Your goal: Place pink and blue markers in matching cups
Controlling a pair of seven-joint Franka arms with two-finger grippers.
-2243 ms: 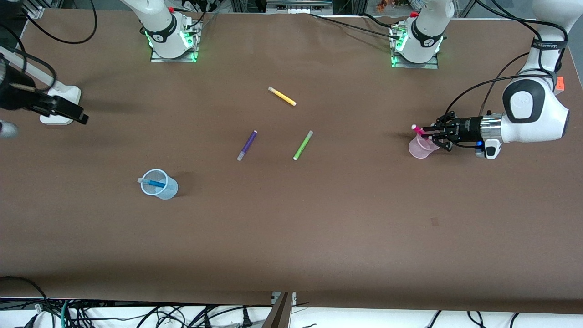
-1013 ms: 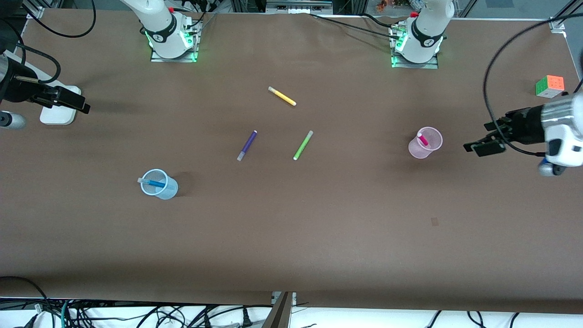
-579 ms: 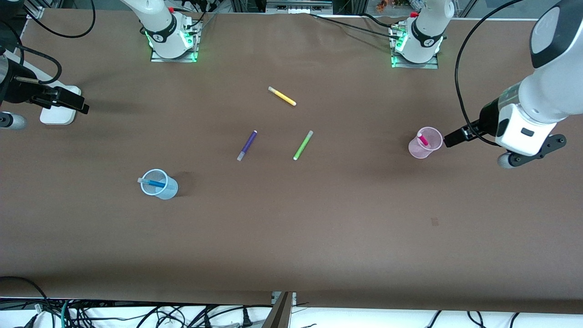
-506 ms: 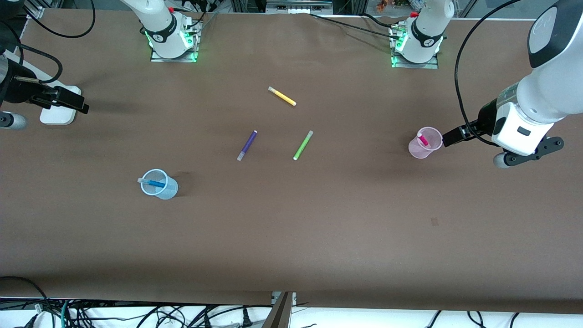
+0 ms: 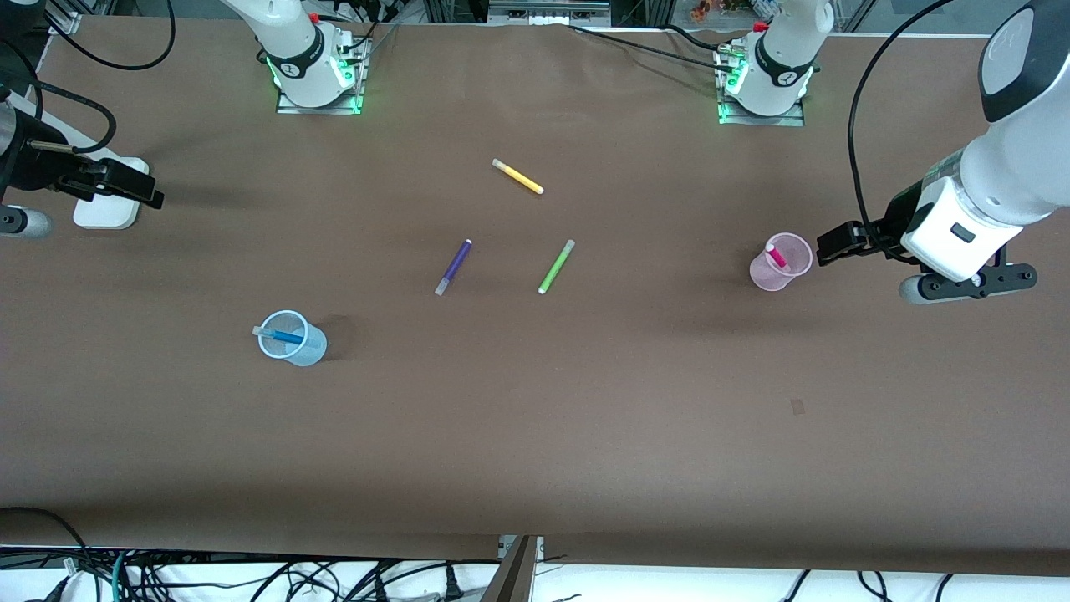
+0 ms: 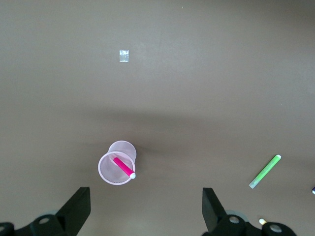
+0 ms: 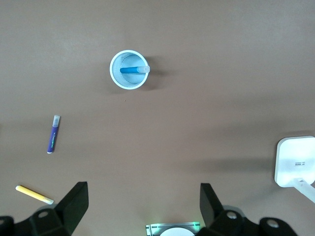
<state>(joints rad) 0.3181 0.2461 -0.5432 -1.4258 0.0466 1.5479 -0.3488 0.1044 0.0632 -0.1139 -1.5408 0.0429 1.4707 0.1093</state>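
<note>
The pale pink cup [image 5: 765, 278] stands upright toward the left arm's end of the table, with the pink marker [image 5: 776, 255] leaning inside it, cap down. The pale blue cup [image 5: 309, 351] stands toward the right arm's end, nearer the front camera, and holds the blue marker [image 5: 280, 336]. My left gripper [image 5: 836, 242] is open and empty, up over the table beside the pink cup [image 6: 108, 174], whose marker [image 6: 123, 167] shows in the left wrist view. My right gripper [image 5: 134, 191] is open and empty, high over the table's end, looking down on the blue cup [image 7: 125, 79] and marker [image 7: 133, 70].
A purple pen [image 5: 453, 266], a lime-green pen [image 5: 556, 266] and a yellow pen [image 5: 518, 176] lie loose mid-table. A white block [image 5: 104, 213] sits under the right gripper. The two arm bases [image 5: 313, 71] stand along the table's edge farthest from the front camera.
The left gripper let go of the pink marker into the pink cup, opened, and rose away toward the left arm's end. The right arm barely moved.
</note>
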